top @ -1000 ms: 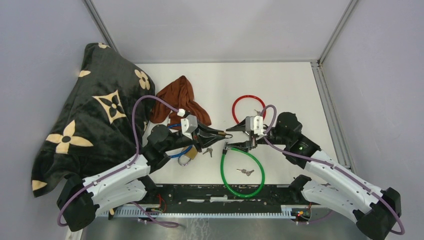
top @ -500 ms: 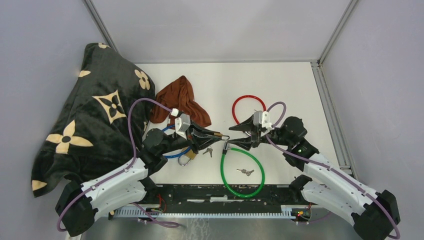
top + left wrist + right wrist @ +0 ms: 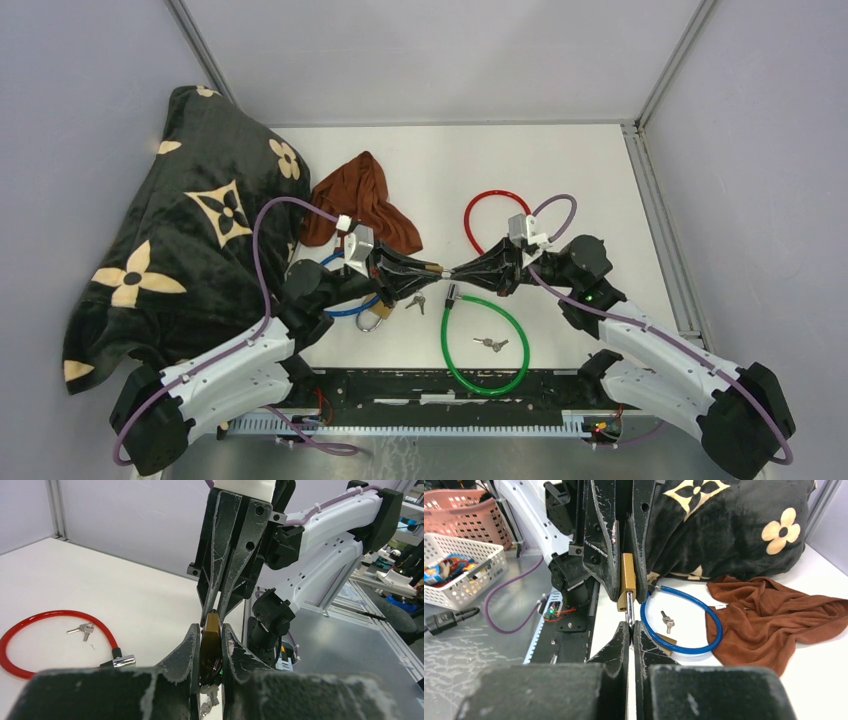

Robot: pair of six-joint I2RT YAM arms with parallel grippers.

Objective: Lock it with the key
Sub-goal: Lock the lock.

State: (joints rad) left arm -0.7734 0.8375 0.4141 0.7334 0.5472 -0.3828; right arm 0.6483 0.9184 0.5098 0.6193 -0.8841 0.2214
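The left gripper (image 3: 436,268) is clamped on the brass padlock (image 3: 627,575), held above the table (image 3: 560,170) where the 2 grippers meet. The right gripper (image 3: 456,272) pinches the silver piece (image 3: 629,607) protruding from it.

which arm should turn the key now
Right. The right claw is shut on the metal shackle sticking out of the brass padlock, while the left claw clamps the padlock body.
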